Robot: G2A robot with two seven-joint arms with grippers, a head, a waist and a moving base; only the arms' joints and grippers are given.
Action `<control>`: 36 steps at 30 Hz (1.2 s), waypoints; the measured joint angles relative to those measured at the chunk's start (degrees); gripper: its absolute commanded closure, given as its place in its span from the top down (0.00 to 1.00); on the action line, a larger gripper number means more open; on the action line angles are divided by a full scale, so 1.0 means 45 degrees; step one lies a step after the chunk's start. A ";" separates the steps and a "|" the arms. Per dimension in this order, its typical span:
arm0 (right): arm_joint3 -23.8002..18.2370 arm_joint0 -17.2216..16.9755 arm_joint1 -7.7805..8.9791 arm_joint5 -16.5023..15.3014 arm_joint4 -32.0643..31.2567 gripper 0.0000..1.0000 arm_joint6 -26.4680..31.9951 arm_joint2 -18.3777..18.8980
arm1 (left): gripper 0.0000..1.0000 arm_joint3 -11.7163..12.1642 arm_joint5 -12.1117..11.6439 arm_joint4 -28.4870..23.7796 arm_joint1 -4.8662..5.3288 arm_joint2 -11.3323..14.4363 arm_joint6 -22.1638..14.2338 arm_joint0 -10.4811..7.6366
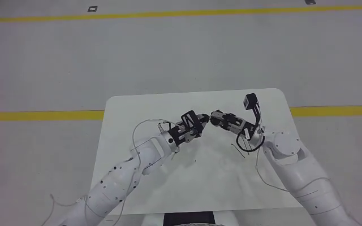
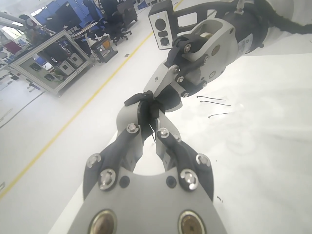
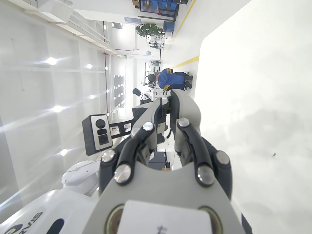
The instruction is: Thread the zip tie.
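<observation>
Above the middle of the white table (image 1: 141,113) my two grippers meet tip to tip. My left gripper (image 1: 202,120) (image 2: 148,104) is shut on the zip tie (image 2: 152,134), a thin black strand that hangs down between its fingers. My right gripper (image 1: 214,117) (image 2: 152,96) (image 3: 168,99) comes in from the opposite side, fingers slightly apart. The tie's head is hidden behind the black pads (image 2: 142,113). In the right wrist view, my left arm's wrist camera (image 3: 98,135) sits well to the left of the fingers.
Three spare black zip ties (image 2: 214,102) lie on the table beneath my right wrist, and a small black scrap (image 2: 219,199) lies closer in. The table's rounded far corner (image 3: 204,40) borders open floor with a yellow line (image 1: 181,12).
</observation>
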 measured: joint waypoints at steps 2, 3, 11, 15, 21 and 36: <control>0.0030 -0.0012 0.0000 -0.0004 -0.0042 1.00 0.0007 0.0101 | 0.00 -0.0056 -0.0078 -0.0136 0.0049 -0.0210 0.0071 0.0127; 0.0047 -0.0025 0.0000 -0.0016 -0.0048 1.00 0.0005 0.0164 | 0.00 -0.0095 -0.0123 -0.0256 0.0079 -0.0354 0.0127 0.0216; 0.0130 -0.0095 0.0023 -0.0576 -0.0493 1.00 0.0325 0.0513 | 0.00 -0.0328 -0.1207 -0.2452 0.0324 -0.1336 0.0575 0.0999; 0.0259 -0.0047 0.0058 -0.1216 -0.1028 1.00 0.1036 0.0593 | 0.00 -0.0283 -0.1135 -0.4836 0.0620 -0.1211 0.0337 0.1092; 0.0450 0.0066 0.0085 -0.2032 -0.1936 1.00 0.1518 0.0624 | 0.00 -0.0325 -0.1138 -0.7619 0.1278 -0.0601 -0.0078 0.0818; 0.0494 -0.0002 0.0049 -0.2708 -0.2925 1.00 0.0759 0.0576 | 0.00 0.0115 -0.1138 -0.8934 0.1727 -0.0286 0.0023 0.0545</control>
